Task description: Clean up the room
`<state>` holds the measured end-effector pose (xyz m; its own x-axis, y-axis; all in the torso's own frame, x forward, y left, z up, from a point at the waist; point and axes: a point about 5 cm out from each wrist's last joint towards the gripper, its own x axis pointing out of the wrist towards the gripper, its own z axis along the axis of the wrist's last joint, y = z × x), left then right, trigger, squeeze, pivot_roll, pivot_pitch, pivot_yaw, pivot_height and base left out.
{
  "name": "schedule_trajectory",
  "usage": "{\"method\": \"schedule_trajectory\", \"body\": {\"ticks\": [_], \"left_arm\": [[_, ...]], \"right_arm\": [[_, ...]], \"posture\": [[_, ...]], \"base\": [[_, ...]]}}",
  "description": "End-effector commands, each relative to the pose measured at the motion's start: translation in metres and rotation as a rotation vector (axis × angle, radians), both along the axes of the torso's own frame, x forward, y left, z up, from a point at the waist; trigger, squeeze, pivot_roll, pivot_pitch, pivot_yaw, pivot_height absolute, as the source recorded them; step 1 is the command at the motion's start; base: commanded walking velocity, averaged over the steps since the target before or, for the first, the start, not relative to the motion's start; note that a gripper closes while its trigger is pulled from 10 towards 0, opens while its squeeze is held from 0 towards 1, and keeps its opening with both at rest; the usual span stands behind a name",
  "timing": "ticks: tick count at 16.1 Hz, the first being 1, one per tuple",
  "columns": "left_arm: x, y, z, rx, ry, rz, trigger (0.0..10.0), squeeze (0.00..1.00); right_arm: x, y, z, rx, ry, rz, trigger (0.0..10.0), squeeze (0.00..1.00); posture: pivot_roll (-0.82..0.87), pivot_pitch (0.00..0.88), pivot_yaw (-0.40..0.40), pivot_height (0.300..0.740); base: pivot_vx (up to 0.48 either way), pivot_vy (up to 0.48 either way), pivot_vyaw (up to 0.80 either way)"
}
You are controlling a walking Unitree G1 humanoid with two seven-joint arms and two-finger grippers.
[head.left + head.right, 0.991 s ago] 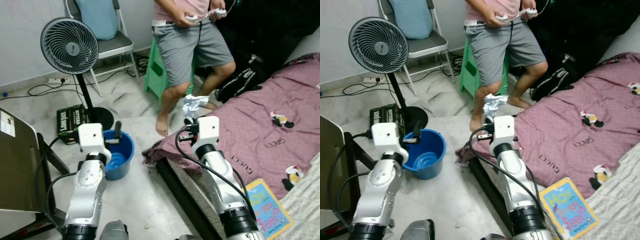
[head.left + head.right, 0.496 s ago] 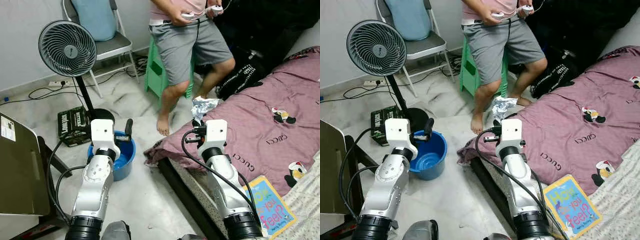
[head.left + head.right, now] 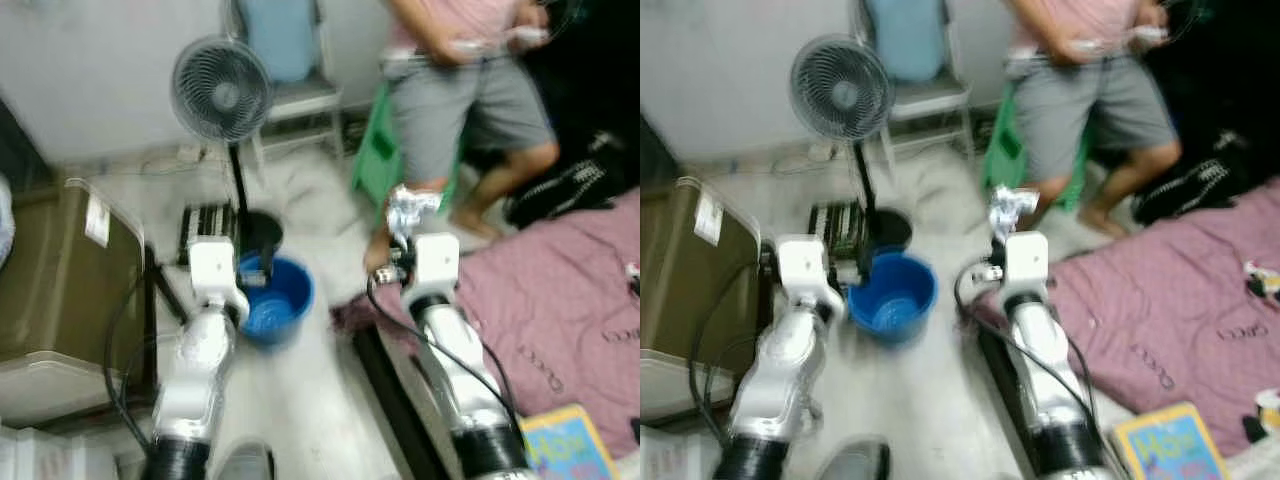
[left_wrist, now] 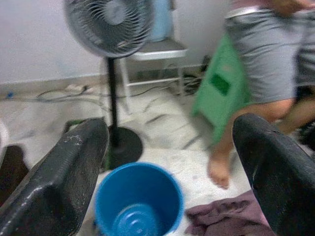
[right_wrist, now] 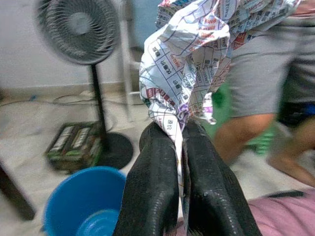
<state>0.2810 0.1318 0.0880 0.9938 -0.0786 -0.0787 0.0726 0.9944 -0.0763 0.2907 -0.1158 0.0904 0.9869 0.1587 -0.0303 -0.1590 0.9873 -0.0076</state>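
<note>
1. My right gripper (image 5: 183, 147) is clenched on a crumpled sheet of printed paper (image 5: 189, 64); in the right wrist view the wad bulges up out of my two black fingers (image 5: 152, 187), which pinch its lower edge between them.
2. In the left eye view that paper sits at centre, a little above the middle of the frame, held up in front of my right arm, to the right of the blue bucket (image 3: 272, 303) rather than over it.
3. My left gripper (image 4: 170, 162) is released and grasping nothing: its fingers stand wide apart in the left wrist view, with the bucket between and beyond them on the pale floor (image 4: 162, 118).
4. The bucket looks empty inside, as far as the blurred views show.
5. The pedestal fan (image 3: 222, 92) stands just behind the bucket, and a person (image 3: 470, 110) stands at the upper right beside the green stool (image 3: 372, 165).
6. I judge the job part done: one piece of litter is picked up, but not yet binned.
7. Left to do, as I read it: carry the paper over the bucket and let go. A book (image 3: 562, 442) lies on the purple bedding (image 3: 560, 300) at lower right.
</note>
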Motion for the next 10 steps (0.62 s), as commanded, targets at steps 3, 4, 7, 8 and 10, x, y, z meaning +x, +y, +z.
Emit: {"method": "schedule_trajectory", "body": {"ticks": [3,4,7,8,10], "left_arm": [[0.0001,-0.0032,0.0008,-0.015,0.002,-0.024,10.0,0.0],[-0.0006,-0.0038,0.0009,-0.025,0.001,-0.034,10.0,0.0],[-0.0022,-0.0049,0.0026,-0.044,-0.013,-0.052,10.0,0.0],[-0.0028,-0.0047,0.0029,-0.051,-0.017,-0.052,10.0,0.0],[-0.0031,-0.005,0.0032,-0.057,-0.019,-0.058,10.0,0.0]], "right_arm": [[-0.0019,0.0017,0.0004,-0.026,-0.012,0.024,10.0,0.0],[-0.0017,0.0011,0.0003,-0.022,-0.009,0.023,10.0,0.0],[-0.0018,0.0014,-0.0002,-0.022,-0.008,0.027,10.0,0.0],[-0.0025,0.0053,0.0014,-0.057,-0.03,0.059,10.0,0.0],[-0.0034,0.0081,0.0021,-0.065,-0.037,0.075,10.0,0.0]], "posture": [[-0.06,0.024,-0.017,0.74],[-0.06,0.025,-0.018,0.74],[-0.05,0.027,-0.021,0.74],[-0.05,0.027,-0.021,0.74],[-0.05,0.03,-0.021,0.74]], "base": [[0.0,0.0,0.8],[0.0,0.0,0.0],[0.0,0.0,0.0],[0.0,0.0,0.0],[0.0,0.0,0.23]]}}
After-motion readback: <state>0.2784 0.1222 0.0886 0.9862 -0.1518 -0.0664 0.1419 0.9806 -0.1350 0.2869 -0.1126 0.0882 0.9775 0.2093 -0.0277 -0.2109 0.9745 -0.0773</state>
